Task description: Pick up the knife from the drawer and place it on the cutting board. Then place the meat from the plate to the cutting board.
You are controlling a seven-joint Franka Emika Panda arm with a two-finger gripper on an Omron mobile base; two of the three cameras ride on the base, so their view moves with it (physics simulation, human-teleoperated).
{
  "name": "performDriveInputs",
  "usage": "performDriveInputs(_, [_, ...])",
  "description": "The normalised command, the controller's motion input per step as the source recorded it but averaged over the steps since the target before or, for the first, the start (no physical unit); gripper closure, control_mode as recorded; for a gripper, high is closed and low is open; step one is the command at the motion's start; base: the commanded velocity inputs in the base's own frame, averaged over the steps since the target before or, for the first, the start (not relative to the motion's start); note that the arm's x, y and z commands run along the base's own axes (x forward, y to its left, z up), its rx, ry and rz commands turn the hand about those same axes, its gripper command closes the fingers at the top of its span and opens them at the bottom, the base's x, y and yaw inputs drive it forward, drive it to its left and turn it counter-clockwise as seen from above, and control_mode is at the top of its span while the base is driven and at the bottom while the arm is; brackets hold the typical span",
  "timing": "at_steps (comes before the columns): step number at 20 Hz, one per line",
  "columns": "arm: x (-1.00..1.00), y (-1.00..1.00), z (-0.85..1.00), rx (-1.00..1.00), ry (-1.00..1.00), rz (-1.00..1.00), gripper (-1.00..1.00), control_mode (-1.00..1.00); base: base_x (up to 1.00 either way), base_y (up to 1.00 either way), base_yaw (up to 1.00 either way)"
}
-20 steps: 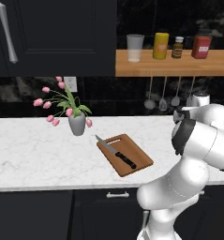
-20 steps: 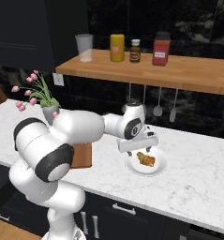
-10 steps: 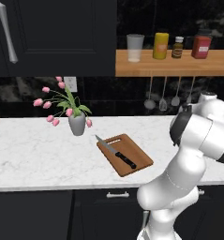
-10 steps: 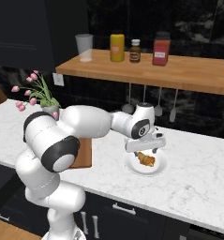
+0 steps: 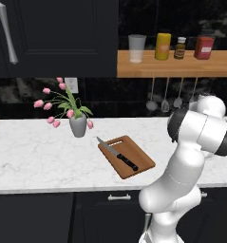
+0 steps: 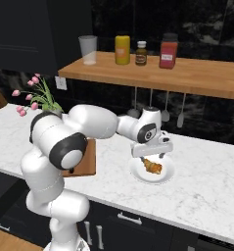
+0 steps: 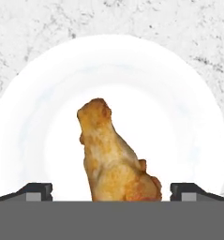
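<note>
1. Dark kitchen, white marble counter [image 5: 34,156] across the middle of both base views; wooden shelf [image 6: 187,76] with jars at upper right.
2. Board [image 5: 138,163] at centre of the left base view; knife [image 5: 118,154] already lies on it diagonally, blade toward upper left, tip over the board's edge.
3. Drawer [image 5: 117,209] sits shut under the counter, lower centre.
4. Plate [image 6: 167,172] at centre-right of the right base view; meat [image 6: 152,166] lies on it.
5. Gripper [image 6: 152,156] hangs right above the meat, jaws spread wide, nothing gripped yet. Hand view: fingertips [image 7: 36,191] at lower left and lower right, meat [image 7: 112,154] between them, not touching.
6. Key relation: the meat's long axis runs from bottom centre toward upper left in the hand view, roughly across the line joining the tips, so the jaws would close over its narrow width.
7. Judgement: knife step done; next is a straight descent and squeeze. Risk: the lump sliding on the smooth plate [image 7: 188,117].
</note>
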Motion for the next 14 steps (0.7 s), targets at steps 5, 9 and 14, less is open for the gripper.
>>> performDriveInputs(5, [-0.09,0.0,-0.28,0.01,0.02,0.0,-1.0,-1.0,0.0,0.0,0.0])
performDriveInputs(9, [-0.3,0.03,-0.16,0.02,0.0,0.0,-1.0,-1.0,0.0,0.0,0.0])
performDriveInputs(14, [-0.02,0.03,-0.06,0.0,0.0,0.0,-1.0,-1.0,0.0,0.0,0.0])
